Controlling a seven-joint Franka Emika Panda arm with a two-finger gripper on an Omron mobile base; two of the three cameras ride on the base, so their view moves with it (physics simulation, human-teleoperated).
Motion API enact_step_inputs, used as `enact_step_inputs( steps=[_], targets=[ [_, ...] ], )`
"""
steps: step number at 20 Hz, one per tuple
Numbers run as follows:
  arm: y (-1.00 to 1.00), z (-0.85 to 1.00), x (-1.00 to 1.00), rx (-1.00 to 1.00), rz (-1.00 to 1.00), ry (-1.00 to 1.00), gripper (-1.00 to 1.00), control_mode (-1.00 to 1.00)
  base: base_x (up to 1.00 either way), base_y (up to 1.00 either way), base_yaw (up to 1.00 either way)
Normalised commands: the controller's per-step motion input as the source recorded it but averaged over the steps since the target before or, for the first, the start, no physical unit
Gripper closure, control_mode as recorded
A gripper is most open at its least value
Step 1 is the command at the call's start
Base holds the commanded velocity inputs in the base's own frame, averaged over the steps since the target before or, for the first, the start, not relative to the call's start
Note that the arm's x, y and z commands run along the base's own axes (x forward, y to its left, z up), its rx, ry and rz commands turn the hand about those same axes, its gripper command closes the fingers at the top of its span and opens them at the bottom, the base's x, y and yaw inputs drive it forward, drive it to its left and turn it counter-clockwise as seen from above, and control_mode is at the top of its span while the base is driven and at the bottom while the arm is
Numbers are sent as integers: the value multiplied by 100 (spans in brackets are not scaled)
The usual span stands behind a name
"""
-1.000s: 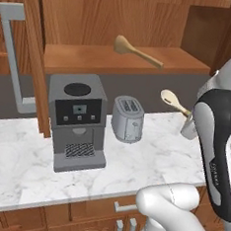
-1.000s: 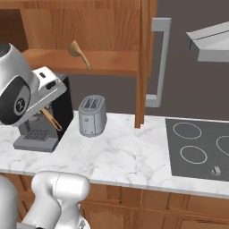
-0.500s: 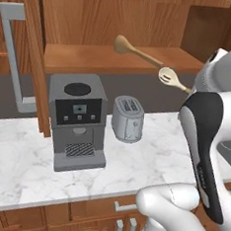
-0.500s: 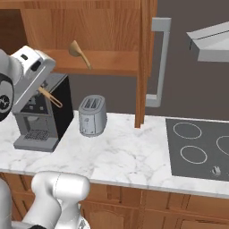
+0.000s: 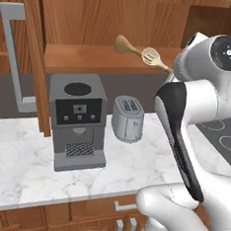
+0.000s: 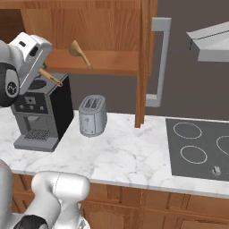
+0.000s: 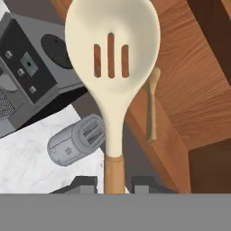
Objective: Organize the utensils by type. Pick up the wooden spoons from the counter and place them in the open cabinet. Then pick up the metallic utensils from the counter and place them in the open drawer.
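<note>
The pincer [image 7: 114, 182] is pinching a slotted spoon [image 7: 113, 58] by its handle, carrying it higher than a second ago, now nearing the cabinet shelf [image 5: 92, 61] where another spoon [image 5: 124, 45] is lying just ahead.

We find no text, label, brand or number we can read; the coffee machine [image 5: 77, 121] carries a small dark display panel and buttons, but nothing legible.

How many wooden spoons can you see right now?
2. One wooden spoon lies on the open cabinet's shelf; the slotted spoon is held in the gripper, near the shelf. Others may be out of frame.
</note>
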Motion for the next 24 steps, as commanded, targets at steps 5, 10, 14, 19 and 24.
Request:
enact_step_inputs(
  steps=[5, 10, 14, 19, 24],
  targets=[
    [36, 0, 80, -10, 0, -5, 100, -100, 0, 0, 0],
    [3, 0, 86, -5, 0, -3, 100, -100, 0, 0, 0],
    [0, 0, 86, -3, 0, -2, 100, -100, 0, 0, 0],
    [0, 0, 78, -3, 0, -4, 100, -100, 0, 0, 0],
    [0, 0, 73, 0, 0, 0, 100, -100, 0, 0, 0]
  ],
)
